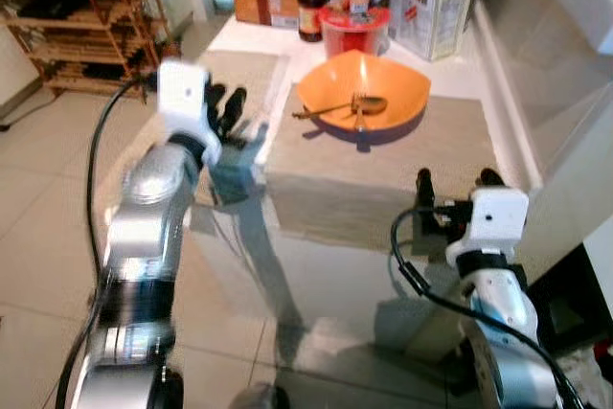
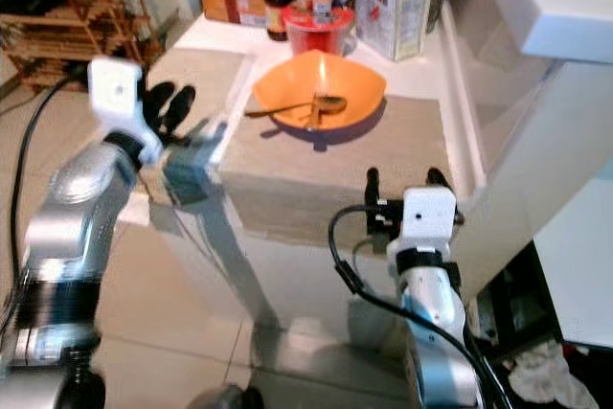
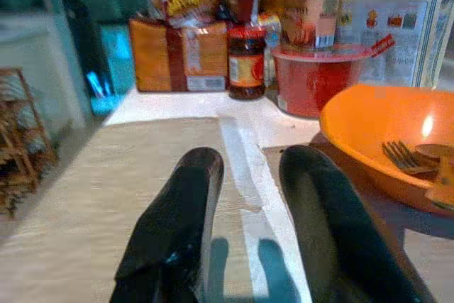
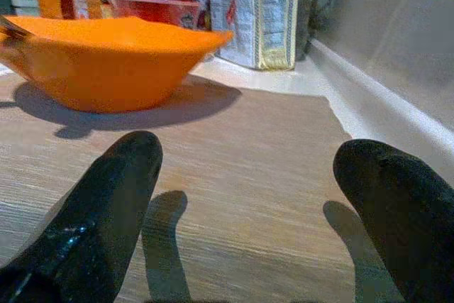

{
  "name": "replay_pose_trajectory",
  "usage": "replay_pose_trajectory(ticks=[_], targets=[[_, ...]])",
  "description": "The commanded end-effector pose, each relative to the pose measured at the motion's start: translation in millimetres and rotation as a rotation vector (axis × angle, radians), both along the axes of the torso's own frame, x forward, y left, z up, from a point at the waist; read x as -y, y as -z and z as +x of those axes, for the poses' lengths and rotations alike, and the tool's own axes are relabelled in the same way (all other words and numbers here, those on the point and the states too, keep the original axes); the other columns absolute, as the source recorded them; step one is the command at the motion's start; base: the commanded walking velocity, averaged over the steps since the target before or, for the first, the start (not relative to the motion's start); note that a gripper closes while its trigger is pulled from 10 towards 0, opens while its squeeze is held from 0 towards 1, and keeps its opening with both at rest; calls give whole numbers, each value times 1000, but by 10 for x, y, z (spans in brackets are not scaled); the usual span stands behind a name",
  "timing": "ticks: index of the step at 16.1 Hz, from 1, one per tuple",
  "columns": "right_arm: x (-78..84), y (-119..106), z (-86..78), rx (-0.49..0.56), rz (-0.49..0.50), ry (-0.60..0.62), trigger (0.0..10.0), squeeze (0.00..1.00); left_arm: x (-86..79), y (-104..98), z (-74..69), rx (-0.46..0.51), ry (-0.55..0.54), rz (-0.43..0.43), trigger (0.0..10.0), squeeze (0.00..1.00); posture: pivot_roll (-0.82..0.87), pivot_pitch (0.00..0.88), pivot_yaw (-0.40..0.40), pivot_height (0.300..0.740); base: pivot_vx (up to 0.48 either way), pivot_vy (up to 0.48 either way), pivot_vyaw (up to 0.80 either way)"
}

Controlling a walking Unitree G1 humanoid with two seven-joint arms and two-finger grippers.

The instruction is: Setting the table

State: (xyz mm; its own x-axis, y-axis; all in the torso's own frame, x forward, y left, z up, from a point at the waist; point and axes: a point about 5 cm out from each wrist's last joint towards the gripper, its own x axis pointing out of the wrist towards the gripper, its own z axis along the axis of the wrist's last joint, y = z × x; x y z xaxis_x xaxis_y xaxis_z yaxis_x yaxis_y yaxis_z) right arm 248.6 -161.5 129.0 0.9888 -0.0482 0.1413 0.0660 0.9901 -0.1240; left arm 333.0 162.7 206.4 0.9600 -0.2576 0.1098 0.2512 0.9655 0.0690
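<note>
From the head views, the left gripper (image 1: 230,112) hovers over the left placemat (image 1: 244,69), fingers parted a little and holding nothing. Ahead and to its right, an orange bowl (image 1: 362,93) sits on the right placemat (image 1: 383,165), with a fork (image 1: 358,110) and spoon (image 1: 335,107) lying inside. The right gripper (image 1: 458,179) rests low at that mat's near edge, spread wide and empty.

In the left wrist view, a red tub (image 3: 316,79), a dark jar (image 3: 246,62) and a brown package (image 3: 177,54) stand beyond the fingers (image 3: 177,225).

In the right wrist view, the bowl stands ahead, apart from the fingers (image 4: 106,211), and a carton (image 4: 259,12) stands further back.
</note>
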Motion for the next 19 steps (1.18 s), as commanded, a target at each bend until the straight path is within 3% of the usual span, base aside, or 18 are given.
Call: replay_pose_trajectory(ticks=[1, 3, 8, 16, 17, 18, 19], targets=[[-7, -53, -7, 35, -11, 1, 10000, 0, 35, 6, -101, 2, -5, 13, 10000, 1000, 11, 0, 36, 740, 0, 0, 0], [17, -69, -19, 53, -17, 7, 10000, 0, 76, 112, -226, -29, 4, 25, 10000, 1000, 8, 0, 31, 740, 0, 0, 0], [47, -53, -50, 49, -26, 13, 10000, 0, 111, 351, -323, -135, -7, -8, 10000, 1000, -12, 0, 19, 740, 0, 0, 0], [110, 14, -38, 13, 17, 17, 10000, 0, 125, 444, -324, -138, 2, -7, 10000, 1000, -23, 0, 7, 740, 0, 0, 0], [103, 10, -22, 17, 13, 11, 10000, 0, 130, 433, -290, -132, -2, -7, 10000, 192, -24, 0, 7, 740, 0, 0, 0], [82, 7, 20, 11, 2, -1, 10000, 0, 146, 394, -235, -123, -1, -20, 10000, 0, -29, 0, 14, 740, 0, 0, -406], [79, 7, 30, 7, -4, -4, 10000, 0, 155, 386, -226, -122, 4, -26, 10000, 0, -29, 0, 14, 740, 0, 0, -406]])
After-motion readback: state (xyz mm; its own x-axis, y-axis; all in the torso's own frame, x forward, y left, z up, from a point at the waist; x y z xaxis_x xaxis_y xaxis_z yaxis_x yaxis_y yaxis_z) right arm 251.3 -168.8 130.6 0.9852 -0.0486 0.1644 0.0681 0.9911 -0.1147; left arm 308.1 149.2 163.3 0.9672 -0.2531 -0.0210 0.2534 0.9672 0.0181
